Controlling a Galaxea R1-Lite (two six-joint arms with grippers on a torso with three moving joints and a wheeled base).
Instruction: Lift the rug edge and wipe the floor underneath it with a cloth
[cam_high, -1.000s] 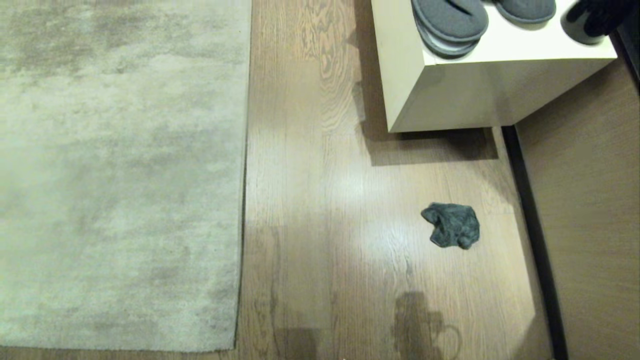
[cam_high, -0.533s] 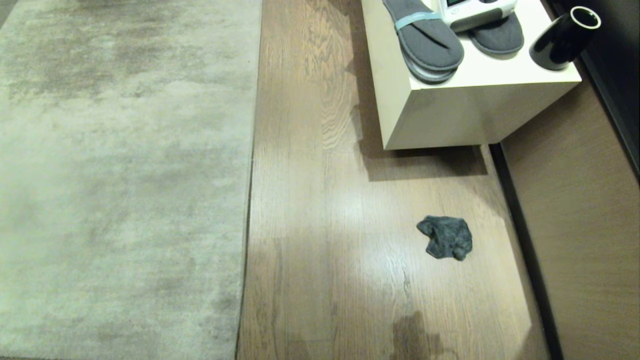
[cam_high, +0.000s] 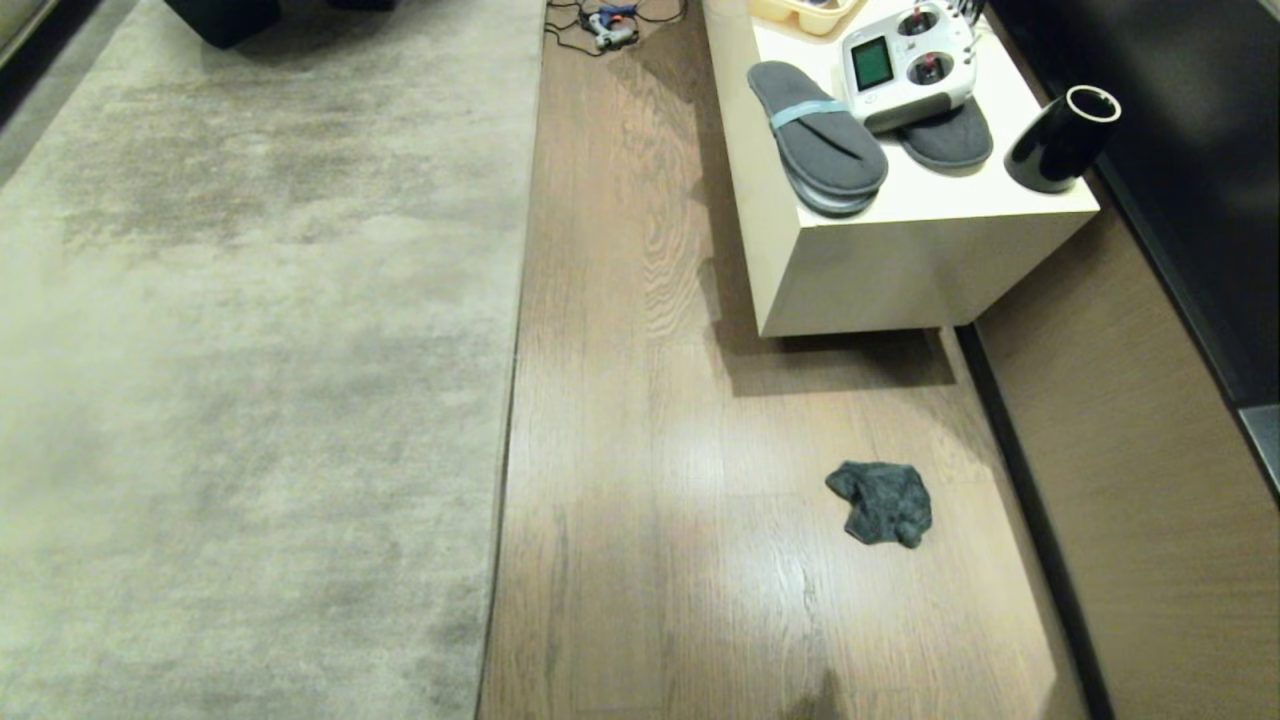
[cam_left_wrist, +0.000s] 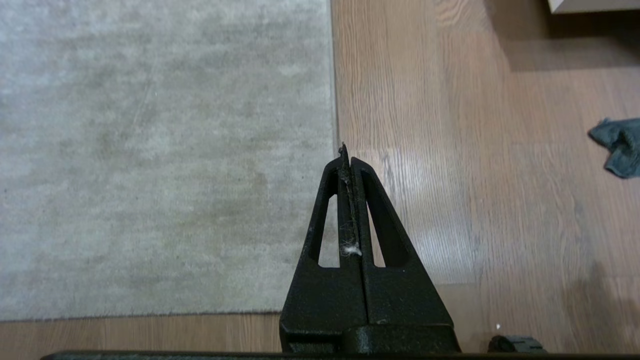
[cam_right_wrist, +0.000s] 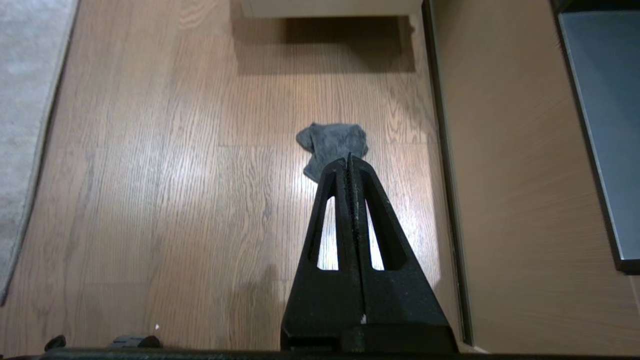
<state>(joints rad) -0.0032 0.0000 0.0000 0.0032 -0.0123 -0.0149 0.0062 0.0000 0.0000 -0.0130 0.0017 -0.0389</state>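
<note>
Spanning the room, light brown wood-grain floor (cam_high: 700, 450) with a slight sheen, planks running away from the robot. Rug (cam_high: 250, 380), large, pale grey-beige with mottled darker patches, lying flat on the left; thin dark trim along its right edge. White block table (cam_high: 900, 270) at the far right, carrying grey slippers (cam_high: 820, 140), a white remote controller (cam_high: 905, 65) resting on one slipper, and a black cup (cam_high: 1060, 140). Cables (cam_high: 610, 20) on the floor at the far end. Cloth (cam_high: 880, 503), small, dark grey-teal, crumpled on bare floor nearer than the table, well apart from the rug. Left pincer (cam_left_wrist: 346, 150): fingers pressed together, holding nothing, raised above the rug's right edge near its near corner, the cloth off to its right. Right pincer (cam_right_wrist: 349, 160): fingers pressed together, empty, raised over the floor with its tip in line with the cloth, not touching it.
</note>
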